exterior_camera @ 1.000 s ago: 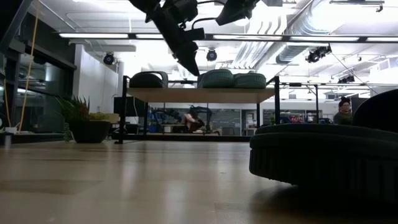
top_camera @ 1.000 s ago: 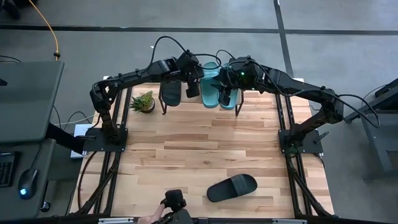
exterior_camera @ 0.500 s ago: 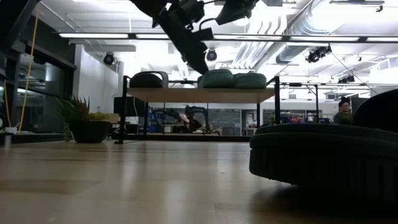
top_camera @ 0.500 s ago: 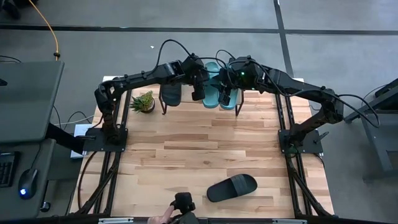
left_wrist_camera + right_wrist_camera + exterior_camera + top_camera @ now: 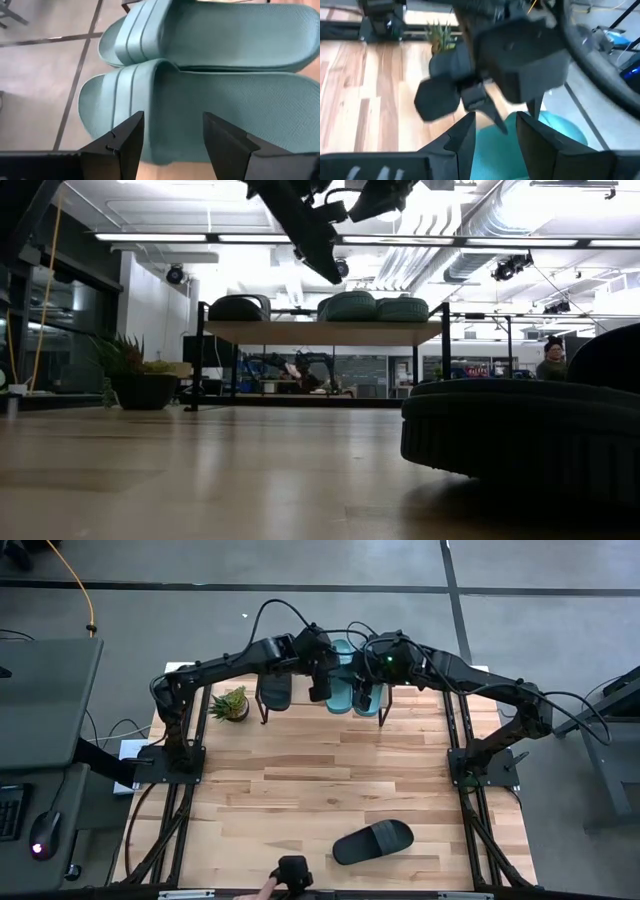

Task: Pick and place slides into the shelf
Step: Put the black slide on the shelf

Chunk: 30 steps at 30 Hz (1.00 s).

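Observation:
The shelf (image 5: 320, 332) stands at the table's far edge. A black slide (image 5: 273, 690) lies at its left end, and two teal slides (image 5: 350, 306) (image 5: 402, 308) lie side by side on their soles to the right. Another black slide (image 5: 373, 841) lies sole-down on the table near the front edge. My left gripper (image 5: 170, 140) hangs open above the teal slides, clear of them in the low view (image 5: 330, 270). My right gripper (image 5: 495, 132) hovers open, higher up, over the same slides; the left arm's wrist (image 5: 520, 55) fills its view.
A small potted plant (image 5: 230, 705) stands left of the shelf. A person's hand with a dark object (image 5: 290, 872) shows at the table's near edge. The middle of the wooden tabletop (image 5: 330, 770) is bare.
My left gripper has moved toward the table's right edge along the shelf, from beside the black slide to above the teal slides, rising a little. Its fingers have stayed open.

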Each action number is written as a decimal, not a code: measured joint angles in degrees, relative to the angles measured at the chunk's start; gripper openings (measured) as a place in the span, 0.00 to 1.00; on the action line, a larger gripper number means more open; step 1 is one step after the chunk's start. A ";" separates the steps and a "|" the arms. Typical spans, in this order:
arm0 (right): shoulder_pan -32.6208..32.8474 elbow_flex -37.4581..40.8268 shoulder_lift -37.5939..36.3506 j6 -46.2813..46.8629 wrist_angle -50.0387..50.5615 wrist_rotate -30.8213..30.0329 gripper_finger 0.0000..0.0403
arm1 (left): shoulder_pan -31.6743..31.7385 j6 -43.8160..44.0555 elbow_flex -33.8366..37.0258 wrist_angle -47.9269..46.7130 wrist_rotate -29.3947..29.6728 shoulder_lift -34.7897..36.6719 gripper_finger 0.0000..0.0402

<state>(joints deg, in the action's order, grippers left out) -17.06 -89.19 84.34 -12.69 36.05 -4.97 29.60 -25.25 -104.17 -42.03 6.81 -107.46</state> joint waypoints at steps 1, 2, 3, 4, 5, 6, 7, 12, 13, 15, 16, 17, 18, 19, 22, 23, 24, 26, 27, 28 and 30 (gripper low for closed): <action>0.18 0.01 0.04 -0.04 0.56 -0.02 0.33 | 0.00 0.02 -0.26 -0.74 0.40 0.19 0.46; 0.37 0.00 0.04 -0.25 1.21 -0.08 0.33 | 0.00 0.04 -0.40 -1.75 0.80 0.52 0.46; 0.61 0.00 0.04 -0.32 1.76 -0.33 0.33 | 0.00 0.04 -0.43 -2.44 1.31 1.00 0.46; 0.80 0.00 0.04 -0.40 2.26 -0.63 0.33 | 0.00 0.03 -0.45 -2.67 1.61 1.55 0.46; 1.05 0.00 0.04 -0.39 2.83 -0.78 0.33 | 0.00 0.04 -0.47 -2.95 1.63 2.13 0.46; 1.24 0.01 0.04 -0.39 3.16 -0.85 0.33 | -0.02 0.21 -0.47 -3.27 1.68 2.67 0.46; 1.39 0.01 0.04 -0.39 3.37 -0.86 0.33 | -0.02 0.52 -0.49 -3.27 1.68 3.12 0.46; 1.81 0.02 -0.01 0.64 5.91 -0.97 0.33 | 0.00 2.44 -0.49 -5.01 1.75 5.83 0.46; 1.81 0.02 -0.19 1.09 7.13 -0.88 0.33 | 0.00 2.68 -0.49 -5.63 1.79 6.37 0.46; 1.83 0.02 -0.48 2.43 9.41 -0.84 0.33 | 0.00 3.30 -0.49 -7.09 1.76 7.22 0.46; 1.82 0.02 -0.82 3.22 10.84 -0.66 0.33 | -0.02 3.47 -0.49 -7.98 1.74 7.58 0.46; 1.82 0.04 -1.12 3.86 12.51 -0.53 0.33 | -0.02 3.70 -0.49 -8.92 1.66 7.92 0.46; 1.93 0.04 -1.39 4.47 13.68 -0.51 0.33 | -0.04 3.98 -0.49 -9.77 1.65 8.31 0.46; 2.10 0.04 -1.77 5.19 14.40 -0.33 0.33 | -0.04 4.39 -0.49 -10.29 1.57 8.72 0.46; 2.71 0.04 -2.77 7.16 16.69 1.63 0.33 | -0.37 5.60 -0.47 -11.45 0.96 9.49 0.46; 3.06 0.04 -3.11 7.82 17.15 2.74 0.33 | -0.41 6.12 -0.20 -11.73 0.54 9.87 0.46; 3.59 0.04 -3.43 8.22 17.69 3.57 0.33 | -0.48 6.27 0.14 -11.66 0.32 10.23 0.46; 4.72 0.04 -4.17 9.02 18.49 4.56 0.33 | -1.25 6.70 1.00 -10.45 -0.16 11.41 0.46; 5.46 0.04 -4.49 9.44 18.90 4.63 0.33 | -1.37 6.95 1.51 -10.66 -0.24 11.89 0.46; 6.09 0.04 -4.91 9.86 19.28 4.61 0.33 | -1.93 7.18 1.83 -10.03 -0.32 12.31 0.46; 7.51 0.09 -5.59 10.83 19.65 4.66 0.33 | -2.77 7.77 3.29 -9.58 -0.70 13.41 0.46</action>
<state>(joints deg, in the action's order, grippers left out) -9.55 -89.10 78.74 -1.86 55.70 -0.32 26.84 -17.48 -100.87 -51.61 6.12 -94.05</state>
